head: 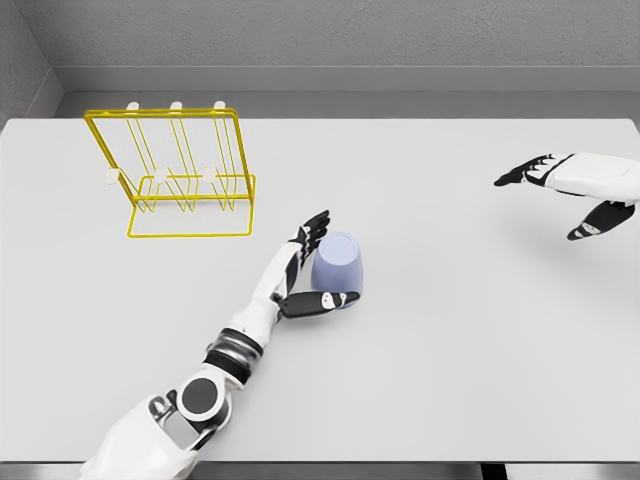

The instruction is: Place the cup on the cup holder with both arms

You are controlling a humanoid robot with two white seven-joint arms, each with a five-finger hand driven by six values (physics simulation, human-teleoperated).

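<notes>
1. Nearest you, the left arm (215, 385) comes in from the lower left corner and reaches up and to the right across the table (450, 350).
2. Your left hand (300, 275) sits against the left side of the cup (337, 260). Its fingers (312, 228) stretch up along the cup's far left edge, and the thumb (322, 301) lies across just below the cup's near side.
3. That hand is spread wide, cradling the cup between fingers and thumb rather than wrapped around it. You cannot tell for sure whether the thumb touches the cup.
4. You see the cup, pale lilac-blue, standing on the table near the middle, slightly right of centre, with its wider end toward you.
5. Your right hand (570, 185) hovers at the right edge, well apart from the cup. Its fingers are extended and relaxed, pointing left, and it holds nothing.
6. You find the holder (185, 180), a yellow wire rack with white-tipped pegs, upright at the table's far left, apart from the cup and both hands.
</notes>
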